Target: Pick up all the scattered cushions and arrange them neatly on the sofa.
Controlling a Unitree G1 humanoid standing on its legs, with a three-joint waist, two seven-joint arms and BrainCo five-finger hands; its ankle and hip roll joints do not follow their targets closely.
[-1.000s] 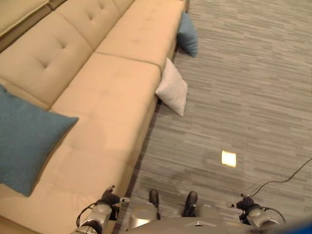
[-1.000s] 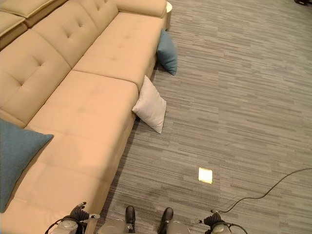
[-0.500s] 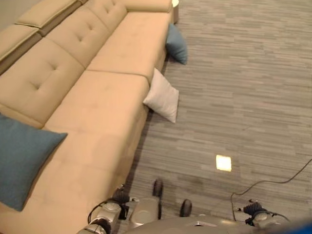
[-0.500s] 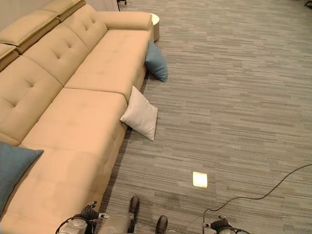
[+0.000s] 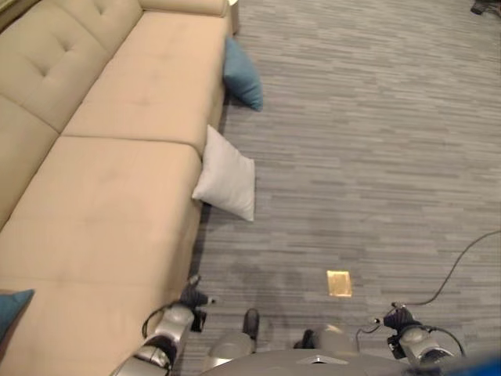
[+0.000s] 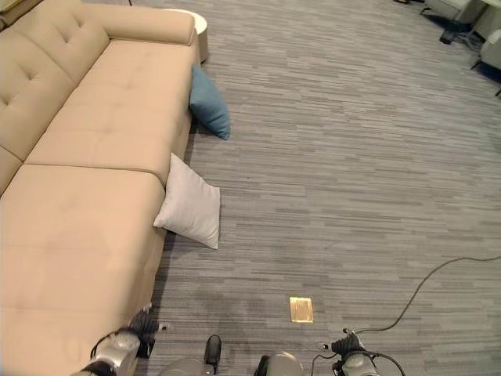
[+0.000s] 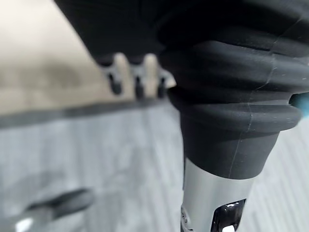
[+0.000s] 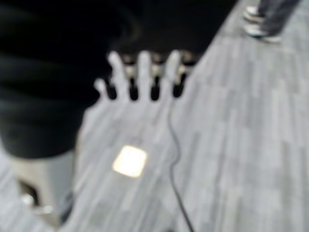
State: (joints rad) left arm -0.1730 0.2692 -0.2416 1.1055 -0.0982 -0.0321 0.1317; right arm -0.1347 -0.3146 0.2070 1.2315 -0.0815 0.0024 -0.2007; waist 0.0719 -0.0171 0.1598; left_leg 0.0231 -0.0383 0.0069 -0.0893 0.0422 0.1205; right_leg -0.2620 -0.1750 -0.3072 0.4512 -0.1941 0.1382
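The pale grey square fabric cushion (image 6: 189, 202) leans on the carpet against the front edge of the long tan upholstered sofa (image 6: 74, 188), far ahead of and slightly right of the left hand (image 5: 192, 298), which hangs low at the near end of the sofa, well apart from it. The right hand (image 5: 397, 319) hangs low on the right over the grey striped carpet (image 6: 352, 172), farther still from the cushion. Beyond the grey one, the blue square fabric cushion (image 6: 210, 103) also leans against the sofa front, near the far armrest. A third blue cushion's corner (image 5: 13, 305) shows on the sofa seat at the near left edge.

The grey cushion stands on edge, its top edge propped on the seat front and one corner pointing near and right on the carpet. The blue cushion on the floor tilts the same way, its long line running along the sofa front.

In the wrist views each hand's fingers (image 8: 140, 72) hang straight and relaxed, apart, holding nothing; the left hand's fingers (image 7: 136, 77) show against the sofa's side. A small brass floor plate (image 6: 300, 309) lies in the carpet between the two hands.

Against half a second ago the whole view has swung right: more carpet shows, the blue cushion on the seat has nearly left the picture, and both floor cushions lie as before.
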